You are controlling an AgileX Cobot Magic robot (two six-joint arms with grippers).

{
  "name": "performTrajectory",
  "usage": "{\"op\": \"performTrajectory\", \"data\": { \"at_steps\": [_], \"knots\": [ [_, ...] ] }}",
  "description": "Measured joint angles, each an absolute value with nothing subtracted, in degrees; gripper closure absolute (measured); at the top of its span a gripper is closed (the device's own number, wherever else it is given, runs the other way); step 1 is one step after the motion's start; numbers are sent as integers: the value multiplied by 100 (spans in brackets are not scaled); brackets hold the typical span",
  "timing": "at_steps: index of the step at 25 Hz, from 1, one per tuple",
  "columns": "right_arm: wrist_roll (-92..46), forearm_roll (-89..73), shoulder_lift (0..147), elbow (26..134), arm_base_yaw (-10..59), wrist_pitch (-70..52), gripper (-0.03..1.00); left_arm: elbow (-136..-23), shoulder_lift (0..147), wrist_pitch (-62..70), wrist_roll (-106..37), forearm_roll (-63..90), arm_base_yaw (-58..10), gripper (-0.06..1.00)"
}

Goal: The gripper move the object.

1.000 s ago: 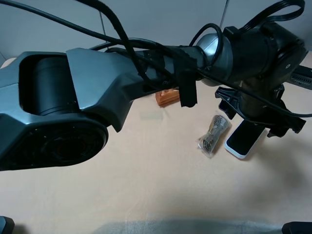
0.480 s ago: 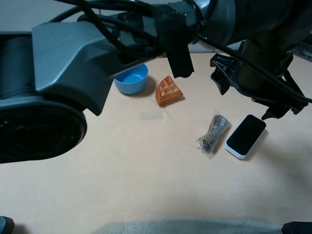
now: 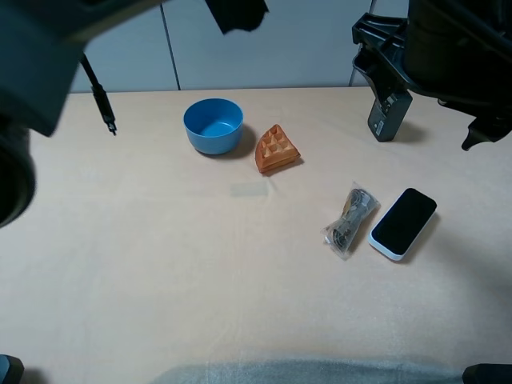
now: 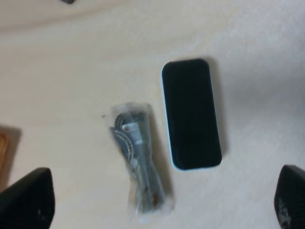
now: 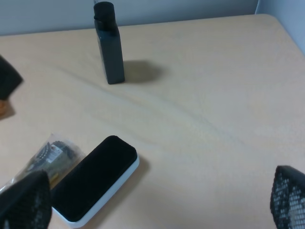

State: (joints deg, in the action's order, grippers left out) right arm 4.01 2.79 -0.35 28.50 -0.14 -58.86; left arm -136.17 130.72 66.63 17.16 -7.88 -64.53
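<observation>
Object (image 3: pixel 403 224) lies flat on the table (image 3: pixel 200 272), glossy black face up, white rim showing, on the right side of the scene and toward the near half, tilted diagonally. Nothing touches it. Clear bag of dark cables (image 3: pixel 350 219) sits just beside it on its left, a thin gap between them, roughly parallel. Left gripper (image 4: pixel 162 202): only the two dark fingertips (image 4: pixel 26 200) show at the edges of the wrist view, spread wide apart, nothing between them, looking down on the object (image 4: pixel 191 113) and the bag (image 4: pixel 137 162) from above; jaws open and empty. Right gripper (image 5: pixel 152 205): its two fingertips (image 5: pixel 24 200) likewise sit at opposite edges of its wrist view, wide apart, holding nothing, the object (image 5: pixel 93 179) on the table below them. In the high view a black arm with its claw (image 3: pixel 448 64) hangs at the far right, well above the table, apart from the object. Dark upright bottle-shaped device (image 3: pixel 389 116) stands far right, beyond the object. Blue bowl (image 3: pixel 213 126) far centre-left, orange waffle wedge (image 3: pixel 276 150) just beside it on the right. Loose black cable end (image 3: pixel 102 100) dangles at far left.
</observation>
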Motion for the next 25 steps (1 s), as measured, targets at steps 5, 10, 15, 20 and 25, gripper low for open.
{"op": "performTrajectory", "data": {
  "at_steps": [5, 10, 15, 20, 25],
  "knots": [
    [401, 279, -35, 2850, -14, -5886, 28, -12714, 12340, 6663, 1648, -919, -6453, 3],
    [401, 279, -35, 2850, -14, -5886, 28, -11827, 11401, 6663, 1479, -1046, -6453, 3],
    [401, 279, -35, 2850, -14, -5886, 28, -10932, 10386, 6663, 1215, -1053, -6453, 3],
    [401, 279, -35, 2850, -14, -5886, 28, -9944, 9427, 6663, 1154, -1053, -6453, 3],
    [401, 279, -35, 2850, -14, -5886, 28, -8976, 8438, 6663, 1135, -1053, -6453, 3]
  ]
}}
